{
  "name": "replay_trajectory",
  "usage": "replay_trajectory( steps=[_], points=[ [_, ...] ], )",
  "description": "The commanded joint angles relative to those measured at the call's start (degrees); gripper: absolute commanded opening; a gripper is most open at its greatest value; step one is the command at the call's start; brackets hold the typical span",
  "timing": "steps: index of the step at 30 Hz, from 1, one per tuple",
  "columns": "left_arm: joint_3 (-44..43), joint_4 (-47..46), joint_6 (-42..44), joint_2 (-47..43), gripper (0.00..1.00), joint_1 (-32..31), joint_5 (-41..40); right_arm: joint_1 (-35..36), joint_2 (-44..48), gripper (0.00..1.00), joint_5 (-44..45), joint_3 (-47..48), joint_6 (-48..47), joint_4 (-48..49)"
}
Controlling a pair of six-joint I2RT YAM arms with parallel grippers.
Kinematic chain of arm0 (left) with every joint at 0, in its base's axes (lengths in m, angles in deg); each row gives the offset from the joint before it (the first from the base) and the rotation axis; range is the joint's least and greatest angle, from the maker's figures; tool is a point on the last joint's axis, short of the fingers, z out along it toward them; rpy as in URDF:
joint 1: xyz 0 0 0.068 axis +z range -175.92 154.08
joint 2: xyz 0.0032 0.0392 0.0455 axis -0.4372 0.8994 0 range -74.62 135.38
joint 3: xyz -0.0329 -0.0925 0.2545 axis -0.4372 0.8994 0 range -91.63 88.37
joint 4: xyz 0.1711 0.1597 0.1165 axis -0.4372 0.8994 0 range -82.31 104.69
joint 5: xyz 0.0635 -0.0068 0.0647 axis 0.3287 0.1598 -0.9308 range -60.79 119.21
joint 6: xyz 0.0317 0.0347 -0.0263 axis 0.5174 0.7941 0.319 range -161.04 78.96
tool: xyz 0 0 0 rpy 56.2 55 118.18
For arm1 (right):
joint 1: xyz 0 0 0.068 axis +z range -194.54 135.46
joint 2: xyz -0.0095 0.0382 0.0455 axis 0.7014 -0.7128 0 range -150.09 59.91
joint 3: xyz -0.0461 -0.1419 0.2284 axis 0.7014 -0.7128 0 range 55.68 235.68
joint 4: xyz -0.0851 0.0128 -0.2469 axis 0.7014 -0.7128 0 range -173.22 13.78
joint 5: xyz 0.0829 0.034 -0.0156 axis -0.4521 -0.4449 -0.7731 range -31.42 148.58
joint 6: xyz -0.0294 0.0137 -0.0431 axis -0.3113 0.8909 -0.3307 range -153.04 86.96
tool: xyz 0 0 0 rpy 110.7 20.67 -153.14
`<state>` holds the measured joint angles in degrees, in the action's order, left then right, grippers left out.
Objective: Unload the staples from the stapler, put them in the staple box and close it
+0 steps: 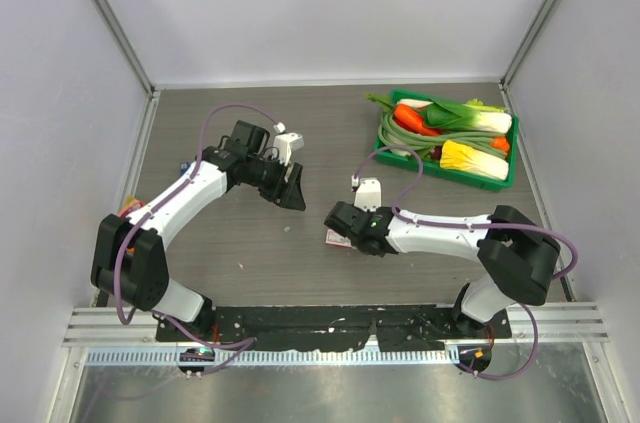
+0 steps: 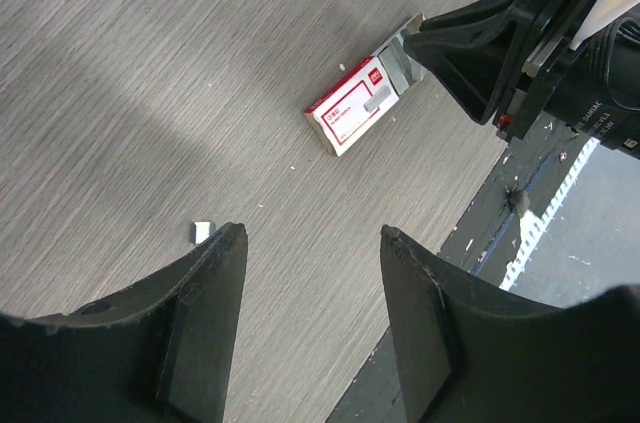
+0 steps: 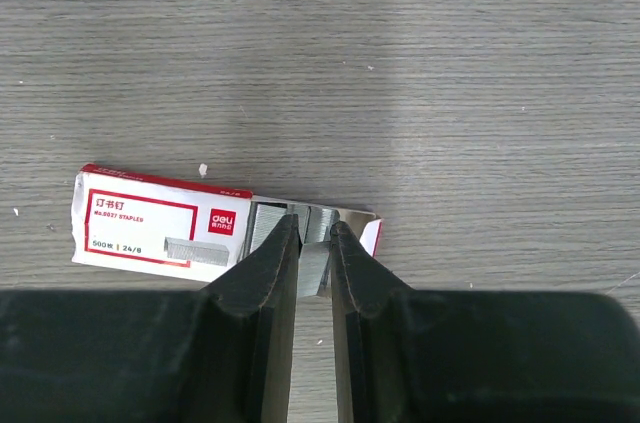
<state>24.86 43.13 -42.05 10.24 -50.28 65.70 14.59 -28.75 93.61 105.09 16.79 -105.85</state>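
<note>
Your right tool (image 3: 314, 226) is clenched on a grey strip of staples (image 3: 313, 268) at the open end of the red-and-white box (image 3: 150, 223), low centre in the right wrist view. Your left tool (image 2: 312, 231) hangs released and empty above the counter (image 2: 150, 63).
</note>
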Motion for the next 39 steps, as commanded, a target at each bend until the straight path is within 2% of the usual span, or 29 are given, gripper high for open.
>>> replay_trajectory(
  steps=[1, 11, 19, 23, 30, 39],
  points=[
    [0.3, -1.5, 0.5, -1.5, 0.59, -0.2, 1.0, 0.3, -0.4, 0.01, 1.8, 1.7, 1.1, -0.2],
    [0.5, -1.4, 0.5, -1.6, 0.59, -0.2, 1.4, 0.3, -1.1, 0.01, 2.1, 2.0, 1.0, -0.1],
    [0.6, -1.5, 0.5, -1.8, 0.59, -0.2, 1.6, 0.3, -2.0, 0.06, 1.2, 3.1, 0.5, 1.2],
    [0.8, -1.4, 0.6, -2.0, 0.59, -0.2, 1.6, 0.3, -2.0, 0.11, 1.1, 3.1, 0.4, 1.7],
    [0.8, -1.3, 0.6, -2.2, 0.59, -0.2, 1.7, 0.3, -1.4, 0.27, 1.0, 2.5, 0.8, 1.5],
    [0.8, -1.3, 0.7, -2.5, 0.59, -0.2, 2.1, 0.3, -0.4, 0.35, 0.6, 1.6, 1.1, 1.2]
  ],
)
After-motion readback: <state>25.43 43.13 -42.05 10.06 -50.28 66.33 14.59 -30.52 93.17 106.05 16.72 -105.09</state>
